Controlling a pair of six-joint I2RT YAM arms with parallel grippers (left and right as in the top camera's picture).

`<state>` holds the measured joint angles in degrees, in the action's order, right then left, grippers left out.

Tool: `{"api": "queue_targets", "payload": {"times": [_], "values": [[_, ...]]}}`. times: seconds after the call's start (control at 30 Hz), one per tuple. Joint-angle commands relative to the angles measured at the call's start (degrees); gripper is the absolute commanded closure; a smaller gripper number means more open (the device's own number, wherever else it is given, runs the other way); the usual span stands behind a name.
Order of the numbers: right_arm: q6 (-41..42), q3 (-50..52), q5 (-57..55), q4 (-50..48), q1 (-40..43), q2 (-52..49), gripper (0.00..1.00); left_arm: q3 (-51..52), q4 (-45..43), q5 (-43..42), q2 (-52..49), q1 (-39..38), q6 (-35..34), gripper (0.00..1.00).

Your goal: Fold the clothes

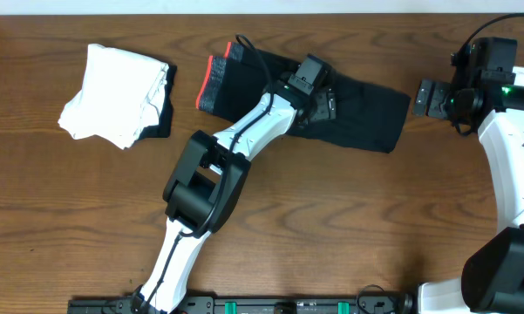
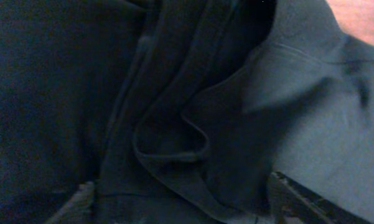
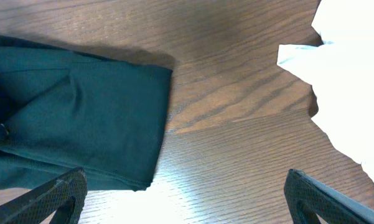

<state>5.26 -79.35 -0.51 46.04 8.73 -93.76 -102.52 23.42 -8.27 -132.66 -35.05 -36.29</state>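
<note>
Black garment half-buries the spread left pincer — right pincer gapes empty.

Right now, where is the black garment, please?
Overhead, top centre: the black garment lies under the left gripper, right of the white pile.

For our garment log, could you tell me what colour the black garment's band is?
The band is red-orange, clearest in the overhead view.
</note>
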Motion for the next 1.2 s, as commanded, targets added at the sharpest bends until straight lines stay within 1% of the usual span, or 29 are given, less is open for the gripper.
{"api": "queue_targets", "payload": {"times": [0.0, 0.17, 0.2, 0.33, 0.4, 0.43, 0.5, 0.67, 0.87, 1.17], "values": [[0.5, 0.0, -0.6, 0.0, 0.2, -0.1, 0.01, -0.1, -0.2, 1.5, -0.3, 0.1, 0.0, 0.27], [0.5, 0.0, -0.6, 0.0, 0.2, -0.1, 0.01, -0.1, -0.2, 1.5, -0.3, -0.1, 0.0, 0.49], [0.5, 0.0, -0.6, 0.0, 0.2, -0.1, 0.01, -0.1, -0.2, 1.5, -0.3, -0.1, 0.0, 0.52], [0.5, 0.0, -0.6, 0.0, 0.2, -0.1, 0.01, -0.1, -0.2, 1.5, -0.1, -0.1, 0.0, 0.73], [0.5, 0.0, -0.6, 0.0, 0.2, -0.1, 0.01, -0.1, 0.1, 1.5, 0.5, -0.1, 0.1, 0.81], [0.5, 0.0, -0.6, 0.0, 0.2, -0.1, 0.01, -0.1, 0.1, 1.5, 0.8, -0.1, 0.5, 0.87], [0.5, 0.0, -0.6, 0.0, 0.2, -0.1, 0.01, -0.1, 0.5, 1.5, 2.1, -0.1, 0.5, 0.94], [0.5, 0.0, -0.6, 0.0, 0.2, -0.1, 0.01, -0.1, 3.7, 1.5, 5.4, -0.1, 0.6, 0.94], [0.5, 0.0, -0.6, 0.0, 0.2, -0.1, 0.01, -0.1, 9.3, 1.6, 6.1, -0.2, 0.6, 0.94], [0.5, 0.0, -0.6, 0.0, 0.2, -0.1, 0.01, 0.1, 16.4, 6.4, 5.8, -0.2, 0.6, 0.94]]}}
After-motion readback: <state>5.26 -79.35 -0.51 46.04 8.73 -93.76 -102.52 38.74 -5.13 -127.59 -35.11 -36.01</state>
